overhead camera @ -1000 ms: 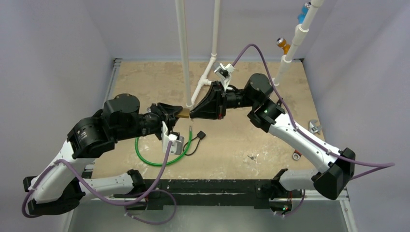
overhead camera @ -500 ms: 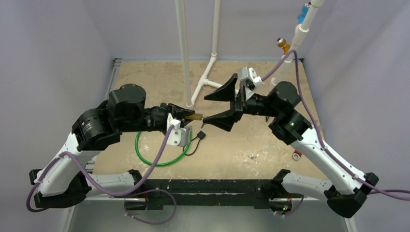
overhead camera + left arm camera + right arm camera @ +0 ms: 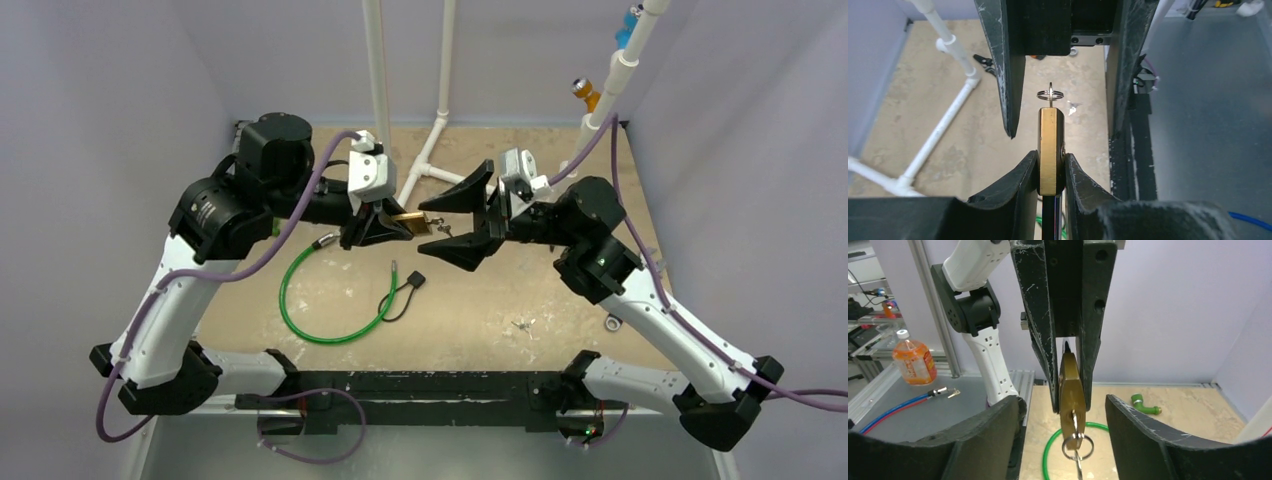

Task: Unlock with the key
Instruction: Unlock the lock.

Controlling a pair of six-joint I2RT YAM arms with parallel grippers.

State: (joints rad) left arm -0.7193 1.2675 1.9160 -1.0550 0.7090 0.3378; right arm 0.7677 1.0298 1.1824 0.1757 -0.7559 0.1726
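You see the padlock point(image 3: 408, 219) above the table point(image 3: 560, 150), with the left gripper point(image 3: 392, 226) clamped on its left end. One key point(image 3: 441, 230) sits in its right end, between the spread fingers of the right gripper point(image 3: 421, 227). The cable loop point(image 3: 284, 305) lies in front of the padlock, leftward; the pipe point(image 3: 420, 170) stands behind it.

One padlock point(image 3: 1050, 150), its two keys, one green cable point(image 3: 284, 303)

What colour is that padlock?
The padlock is brass-gold, clearest in the left wrist view.
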